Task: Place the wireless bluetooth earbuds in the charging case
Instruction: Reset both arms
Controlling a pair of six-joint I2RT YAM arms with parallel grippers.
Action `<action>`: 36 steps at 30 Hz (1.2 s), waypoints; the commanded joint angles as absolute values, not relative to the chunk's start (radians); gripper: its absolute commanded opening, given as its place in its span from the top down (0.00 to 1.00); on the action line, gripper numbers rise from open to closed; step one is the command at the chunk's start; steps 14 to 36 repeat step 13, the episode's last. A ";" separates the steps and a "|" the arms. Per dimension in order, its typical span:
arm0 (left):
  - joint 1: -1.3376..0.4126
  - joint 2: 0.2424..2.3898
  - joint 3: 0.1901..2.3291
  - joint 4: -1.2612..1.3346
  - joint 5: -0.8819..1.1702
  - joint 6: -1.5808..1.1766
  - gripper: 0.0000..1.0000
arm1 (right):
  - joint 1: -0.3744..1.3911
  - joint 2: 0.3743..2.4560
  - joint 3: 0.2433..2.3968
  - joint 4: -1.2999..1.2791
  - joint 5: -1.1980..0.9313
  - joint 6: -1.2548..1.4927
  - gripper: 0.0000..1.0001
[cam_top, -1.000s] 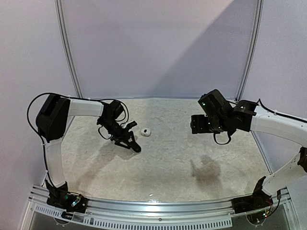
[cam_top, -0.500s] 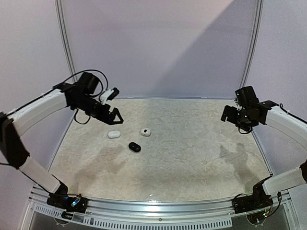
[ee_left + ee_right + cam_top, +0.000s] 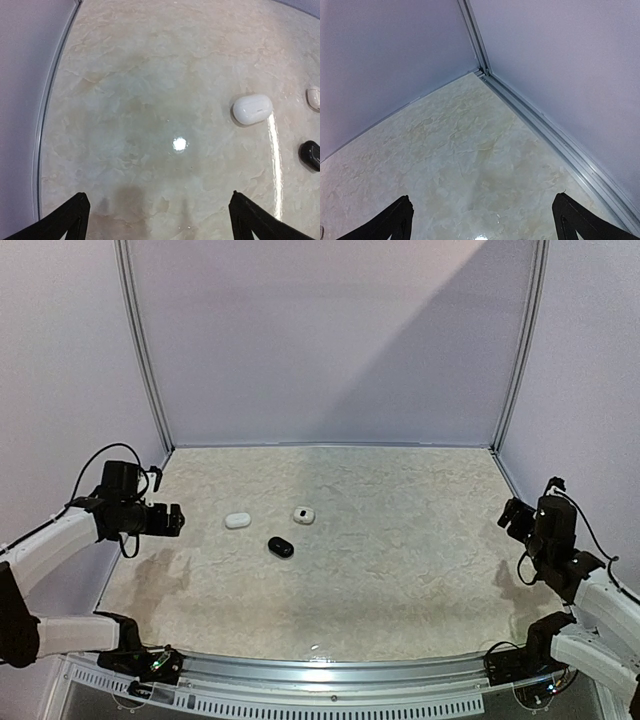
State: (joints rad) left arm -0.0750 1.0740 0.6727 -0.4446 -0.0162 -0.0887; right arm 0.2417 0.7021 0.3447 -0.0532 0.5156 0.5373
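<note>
Three small pebble-like pieces lie left of the table's middle: a white closed case (image 3: 237, 521), a white piece with a dark spot on top (image 3: 304, 514), and a black rounded piece (image 3: 281, 547). In the left wrist view the white case (image 3: 252, 109) lies ahead to the right, with the black piece (image 3: 311, 155) and the other white piece (image 3: 314, 98) at the right edge. I make out no loose earbuds. My left gripper (image 3: 172, 520) (image 3: 157, 222) is open and empty near the left edge. My right gripper (image 3: 512, 518) (image 3: 482, 225) is open and empty at the right edge.
Lilac walls with metal rails (image 3: 140, 350) close in the marble-patterned table (image 3: 400, 540) on three sides. The right wrist view faces the back corner rail (image 3: 485, 72). A metal bar (image 3: 320, 670) runs along the near edge between the arm bases.
Both arms have pulled back from over the table to its left and right sides. The left arm no longer covers the white case and the black piece.
</note>
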 commanded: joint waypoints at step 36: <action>-0.025 1.028 0.484 -0.060 -0.146 -0.075 0.01 | 0.239 0.681 0.366 -0.093 0.751 0.703 0.01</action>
